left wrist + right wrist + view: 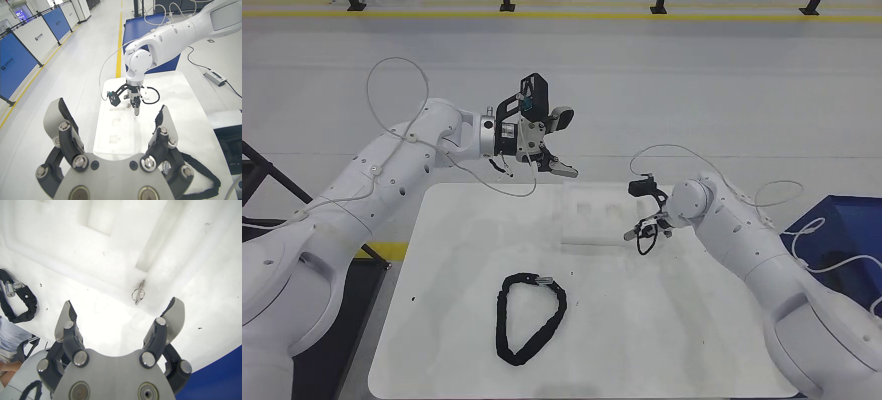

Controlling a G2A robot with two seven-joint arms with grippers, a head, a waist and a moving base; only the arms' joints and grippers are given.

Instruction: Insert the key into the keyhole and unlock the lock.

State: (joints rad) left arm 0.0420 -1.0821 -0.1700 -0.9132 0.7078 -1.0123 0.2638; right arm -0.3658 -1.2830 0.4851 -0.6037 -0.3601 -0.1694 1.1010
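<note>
Although both grippers are released and hold nothing, they stand at opposite sides of the foam tray, the white block with rectangular recesses near the middle of the table. The right gripper hangs low just beside the tray's edge, fingers spread wide. The key, on a small wire ring, stands stuck in the tray near its corner, just past the end of a long groove in its top; it touches neither finger. The left gripper is raised beyond the tray's far edge, its jaws likewise parted. The chain lock, a closed loop in a black sleeve, lies on the table off the tray's near side, well apart from it. Its metal lock cylinder sits at the end of the loop nearest the tray.
</note>
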